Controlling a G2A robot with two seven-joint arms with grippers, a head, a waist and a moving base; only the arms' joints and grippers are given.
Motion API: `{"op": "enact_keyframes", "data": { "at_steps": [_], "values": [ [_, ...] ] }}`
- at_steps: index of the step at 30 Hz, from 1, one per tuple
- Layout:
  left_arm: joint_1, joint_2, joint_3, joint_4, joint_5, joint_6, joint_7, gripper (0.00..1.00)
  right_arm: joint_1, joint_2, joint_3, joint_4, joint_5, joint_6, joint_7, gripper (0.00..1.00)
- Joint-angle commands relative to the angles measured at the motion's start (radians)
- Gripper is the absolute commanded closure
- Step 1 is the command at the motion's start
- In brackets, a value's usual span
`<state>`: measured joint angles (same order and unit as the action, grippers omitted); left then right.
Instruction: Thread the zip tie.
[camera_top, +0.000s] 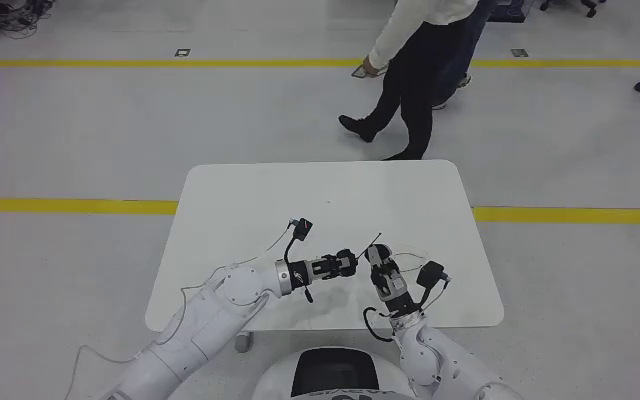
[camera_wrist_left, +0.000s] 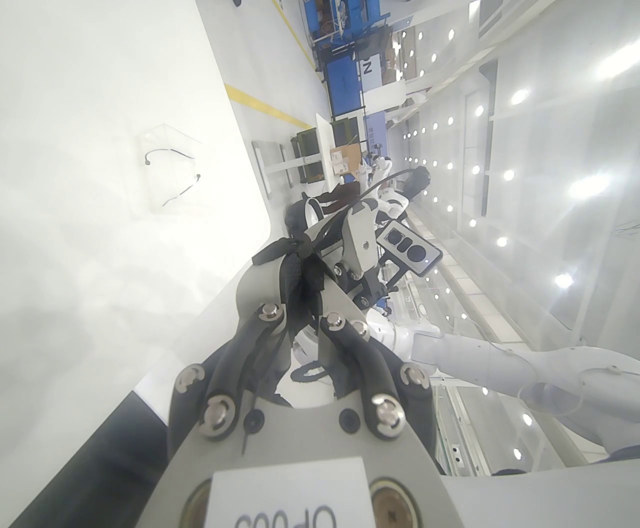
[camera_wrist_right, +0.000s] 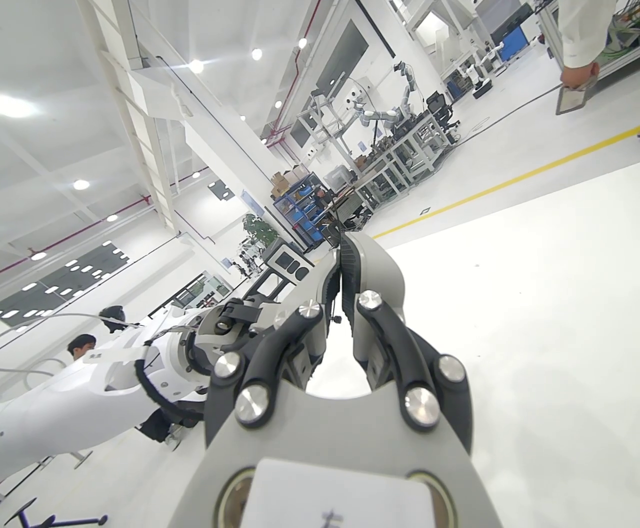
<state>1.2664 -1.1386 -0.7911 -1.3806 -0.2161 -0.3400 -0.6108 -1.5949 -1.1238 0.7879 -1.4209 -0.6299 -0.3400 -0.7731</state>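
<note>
Jaws of both grippers stand pressed together. Those of the right gripper (camera_wrist_right: 342, 245) meet pad to pad, and a sliver of the thin black plastic zip tie (camera_wrist_right: 340, 227) sticks out just beyond their tips. Those of the left gripper (camera_wrist_left: 295, 255) pinch a dark bunch at their tips. I judge this to be the same tie's other end, though its head cannot be made out. Seen from above, the two grippers stand about at right angles, their tips a small gap apart, over the white rounded table (camera_top: 250, 200). The tie's free length runs off as a hair-thin line from the gap between them.

Such a tie is likely very light, smooth and springy. It is stiff along its length, yet it will bow and flick if held far from the end. Hold is best taken close behind the tail's tip and right at the head, so both ends can be aimed. The slot is tiny, so a slight twist between the jaws could send the tail wide
</note>
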Motion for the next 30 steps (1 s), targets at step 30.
{"op": "enact_keyframes", "data": {
  "at_steps": [30],
  "values": [
    [0.0,0.0,0.0,0.0,0.0,0.0,0.0,1.0,-0.008,-0.001,0.005,0.003,-0.01,0.0,-0.003,1.0]
  ]
}}
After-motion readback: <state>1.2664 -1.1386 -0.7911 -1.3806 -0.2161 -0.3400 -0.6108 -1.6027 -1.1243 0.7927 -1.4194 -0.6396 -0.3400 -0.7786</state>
